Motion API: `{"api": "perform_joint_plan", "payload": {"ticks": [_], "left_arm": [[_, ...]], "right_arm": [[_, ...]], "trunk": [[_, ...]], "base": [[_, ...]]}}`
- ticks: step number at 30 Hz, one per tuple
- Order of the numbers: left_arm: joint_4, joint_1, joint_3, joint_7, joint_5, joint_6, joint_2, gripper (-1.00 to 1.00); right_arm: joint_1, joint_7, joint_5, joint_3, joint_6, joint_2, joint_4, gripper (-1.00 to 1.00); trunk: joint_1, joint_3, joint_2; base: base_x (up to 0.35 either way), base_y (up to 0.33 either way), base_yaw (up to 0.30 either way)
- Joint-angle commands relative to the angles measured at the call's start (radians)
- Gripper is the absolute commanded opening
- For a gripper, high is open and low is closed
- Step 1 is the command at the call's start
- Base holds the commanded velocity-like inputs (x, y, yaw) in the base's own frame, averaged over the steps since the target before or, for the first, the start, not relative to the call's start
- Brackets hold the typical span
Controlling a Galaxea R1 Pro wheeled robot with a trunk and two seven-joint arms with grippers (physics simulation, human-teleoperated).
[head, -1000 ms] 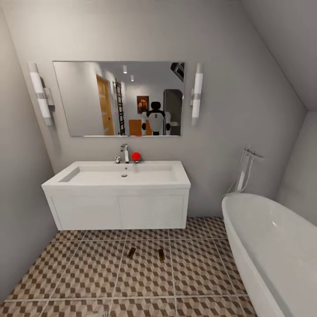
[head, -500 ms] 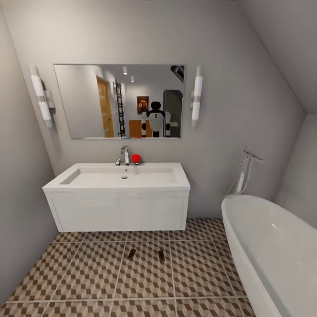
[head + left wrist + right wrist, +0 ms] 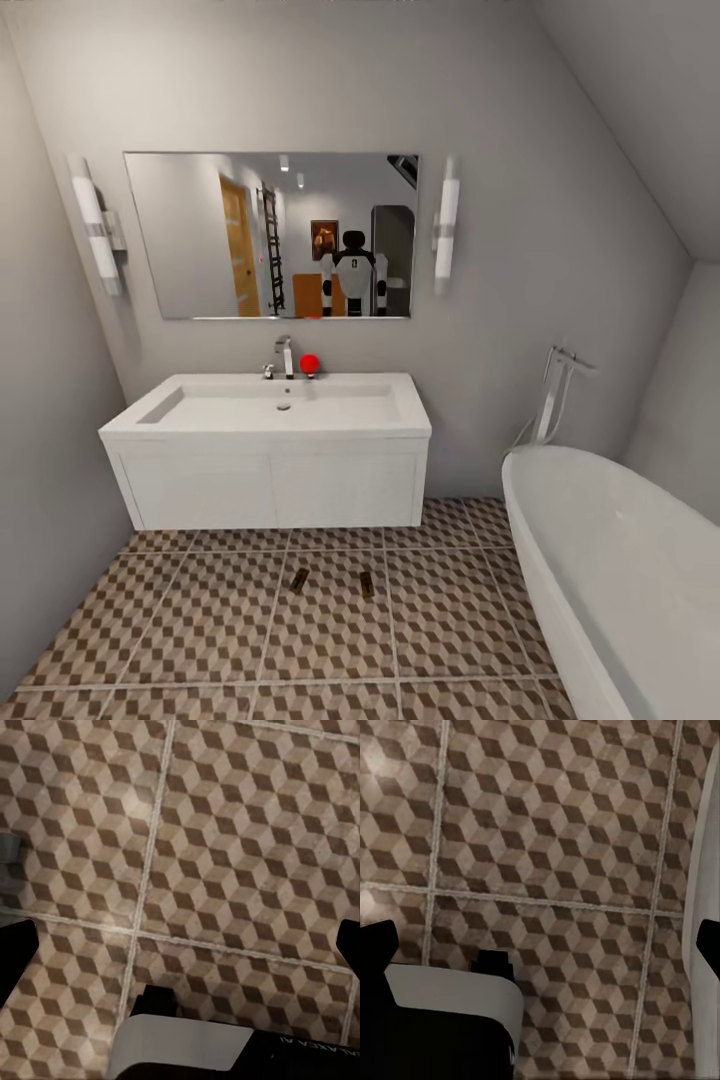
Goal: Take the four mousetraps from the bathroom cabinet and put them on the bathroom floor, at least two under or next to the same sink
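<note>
Brown mousetraps [image 3: 299, 578] [image 3: 367, 585], two of them, lie on the bathroom floor [image 3: 200, 620] just in front of the white sink [image 3: 270, 405]. Over the last second the view has drawn back and tilted slightly, suggesting the robot retreats for the remaining pair. Both grippers [image 3: 180, 945] [image 3: 540, 945] stand wide apart, empty. Faint lettering on the left wrist is partly readable.

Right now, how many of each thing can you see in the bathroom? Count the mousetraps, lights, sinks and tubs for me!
Mousetraps on the floor: 2, a left one and a right one
Wall lights: 2
Sinks: 1
Bathtubs: 1
Red balls: 1
Total: 7
</note>
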Motion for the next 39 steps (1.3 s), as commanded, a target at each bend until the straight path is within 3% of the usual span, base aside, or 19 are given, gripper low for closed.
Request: {"api": "perform_joint_plan", "payload": {"ticks": [1, 22, 31, 39], "left_arm": [[0.0, 0.002, -0.009, 0.004, 0.009, -0.003, 0.0, 1.0], [0.0, 0.024, -0.009, 0.004, 0.023, -0.003, -0.002, 1.0], [0.0, 0.075, -0.009, 0.004, 0.023, -0.008, -0.032, 1.0], [0.0, 0.109, -0.009, 0.005, 0.022, -0.008, -0.058, 1.0]], "right_arm": [[0.001, -0.003, 0.002, 0.005, -0.005, 0.0, 0.003, 1.0], [0.011, 0.004, 0.003, 0.006, 0.007, -0.006, 0.003, 1.0], [0.041, 0.007, 0.004, 0.007, 0.007, -0.006, 0.003, 1.0], [0.075, 0.009, 0.005, 0.009, 0.006, -0.006, 0.003, 1.0]], "trunk": [[-0.004, 0.002, 0.006], [-0.084, 0.068, 0.153], [-0.119, 0.096, 0.216], [-0.119, 0.096, 0.216]], "base": [[0.0, 0.0, 0.0], [0.0, 0.0, 0.0], [0.0, 0.0, 0.0], [0.0, 0.0, 0.0]]}}
